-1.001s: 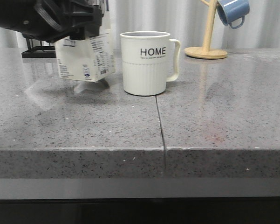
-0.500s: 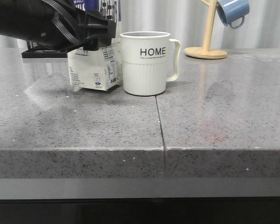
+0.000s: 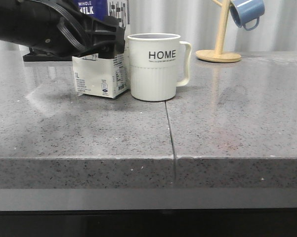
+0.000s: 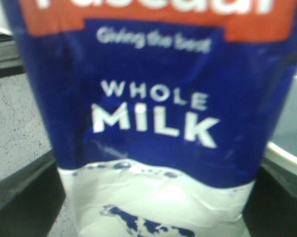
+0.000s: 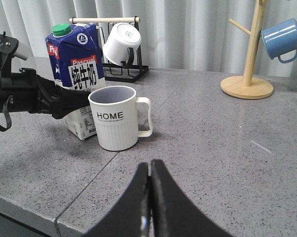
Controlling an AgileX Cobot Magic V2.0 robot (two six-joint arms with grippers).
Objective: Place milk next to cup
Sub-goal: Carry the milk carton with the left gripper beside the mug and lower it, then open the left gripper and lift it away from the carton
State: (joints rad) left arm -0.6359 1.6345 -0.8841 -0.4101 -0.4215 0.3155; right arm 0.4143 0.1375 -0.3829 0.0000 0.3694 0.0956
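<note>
Milk [image 3: 101, 74] now down on counter [image 3: 227, 113] beside cup [image 3: 154, 66], L fingers [image 3: 96, 39] opening; R fingers [image 5: 149, 197] closed.

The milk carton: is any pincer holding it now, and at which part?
The left pincer is opening to let go of the milk carton. The right pincer is shut and holds nothing.

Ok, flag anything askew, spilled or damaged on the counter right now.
No spill shows. The milk stands upright on its base beside the cup, the left gripper opening around it. Its carton wall looks creased and dented in the left wrist view. The cup stands upright.
</note>
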